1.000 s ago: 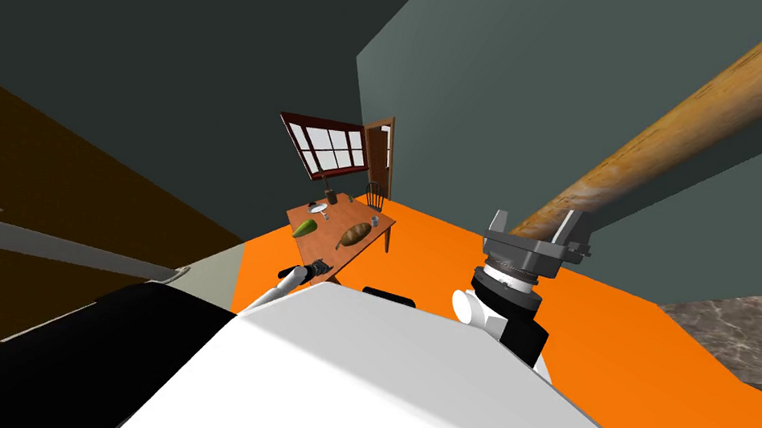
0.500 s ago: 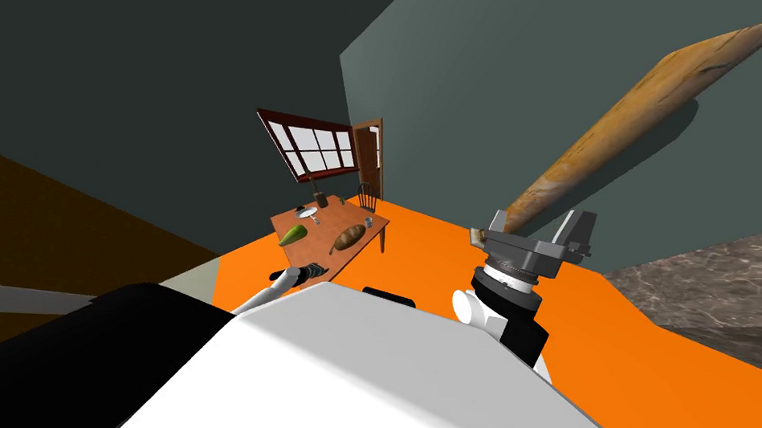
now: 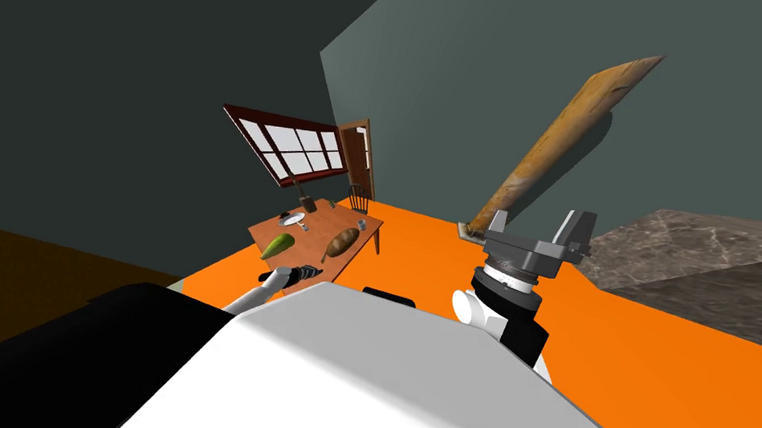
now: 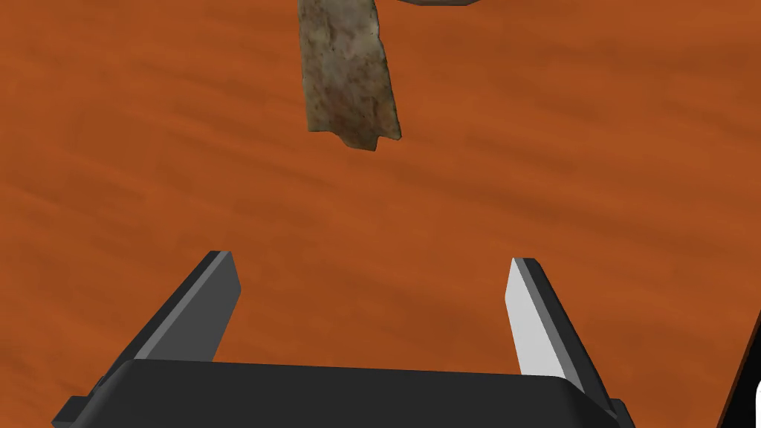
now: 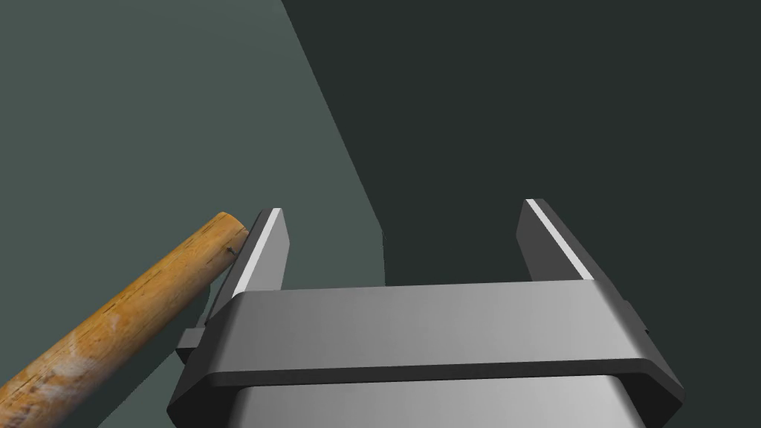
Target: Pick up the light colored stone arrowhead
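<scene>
Now | one stone arrowhead (image 4: 348,74) on table (image 4: 149,148) | left jaws — two, apart

Flat even light, dim walls (image 3: 137,52), vivid orange floor (image 3: 590,353), wide-lens splay at corners.

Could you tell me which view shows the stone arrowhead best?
The left wrist view: the arrowhead lies large on the brown table, just ahead of the left gripper, whose fingers are open; its far end is cut off. In the head view it is too small to make out; the right wrist view faces elsewhere.
</scene>
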Controlling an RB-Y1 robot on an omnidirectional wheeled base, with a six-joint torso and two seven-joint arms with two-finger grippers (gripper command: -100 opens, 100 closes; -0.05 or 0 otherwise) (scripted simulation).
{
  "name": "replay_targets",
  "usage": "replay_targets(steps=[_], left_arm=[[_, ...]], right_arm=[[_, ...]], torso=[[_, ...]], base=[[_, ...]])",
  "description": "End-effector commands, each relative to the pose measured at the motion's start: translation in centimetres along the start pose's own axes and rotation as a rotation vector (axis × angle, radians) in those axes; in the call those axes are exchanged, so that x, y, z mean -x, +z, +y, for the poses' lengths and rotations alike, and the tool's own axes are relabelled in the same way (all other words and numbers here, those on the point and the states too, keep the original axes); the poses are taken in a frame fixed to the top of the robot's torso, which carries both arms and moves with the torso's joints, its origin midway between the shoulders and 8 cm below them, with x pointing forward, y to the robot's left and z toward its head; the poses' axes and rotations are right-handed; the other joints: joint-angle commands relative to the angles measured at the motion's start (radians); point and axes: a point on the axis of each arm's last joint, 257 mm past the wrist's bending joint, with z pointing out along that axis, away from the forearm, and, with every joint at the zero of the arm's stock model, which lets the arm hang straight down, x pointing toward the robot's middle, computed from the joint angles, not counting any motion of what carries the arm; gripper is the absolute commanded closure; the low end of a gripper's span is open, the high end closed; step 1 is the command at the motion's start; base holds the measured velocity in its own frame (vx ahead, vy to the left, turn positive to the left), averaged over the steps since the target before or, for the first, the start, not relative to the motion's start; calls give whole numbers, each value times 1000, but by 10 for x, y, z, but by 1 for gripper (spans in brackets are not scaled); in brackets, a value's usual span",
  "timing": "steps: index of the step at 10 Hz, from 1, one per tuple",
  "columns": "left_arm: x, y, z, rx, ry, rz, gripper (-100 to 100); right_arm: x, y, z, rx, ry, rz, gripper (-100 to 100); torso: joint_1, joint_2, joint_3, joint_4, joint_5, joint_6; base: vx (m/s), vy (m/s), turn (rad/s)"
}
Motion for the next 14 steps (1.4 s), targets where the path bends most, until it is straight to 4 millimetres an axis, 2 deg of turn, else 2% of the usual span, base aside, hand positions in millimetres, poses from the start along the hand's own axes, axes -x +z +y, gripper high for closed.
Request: replay_targets(steps=[1,4,5,6,7,9,10,11,13,14], left_arm=[[2,-4,-12,-3,-41,-8,-100],[-7,-7,-22,-2,-81,3,-100],[-4,-7,-22,-4,-75,-1,-100],[-5,-7,-22,-2,-75,0,0],[-28,6,-2,38,-55,36,-100],[-26,4,-10,17,-23,24,-100],[-49,16,13,63,-18,64,-100],[-51,14,4,44,-11,66,-100],[-45,14,1,35,27,43,-100],[-68,24,24,78,32,81,-100]], right_arm=[[0,0,0,0,0,0,0],[0,0,0,0,0,0,0],[0,0,0,0,0,0,0],[0,0,0,0,0,0,0],[0,0,0,0,0,0,0],[0,0,0,0,0,0,0],[0,0,0,0,0,0,0],[0,0,0,0,0,0,0],[0,0,0,0,0,0,0],[0,0,0,0,0,0,0]], torso=[[0,0,0,0,0,0],[-2,-2,-1,0,0,0],[-4,-4,-2,-1,0,0],[-4,-1,-1,-1,-1,-1],[-5,1,0,0,-1,-1],[-4,0,0,0,-1,-1],[-4,1,0,0,-1,0],[-4,0,0,0,0,-2],[-5,1,0,0,-1,0],[-4,2,1,0,-1,-1]], base=[[51,56,-205],[76,29,-189],[49,5,-43],[9,2,7],[41,18,395],[41,7,59],[37,17,343],[45,1,193],[18,4,-28],[41,18,333]])
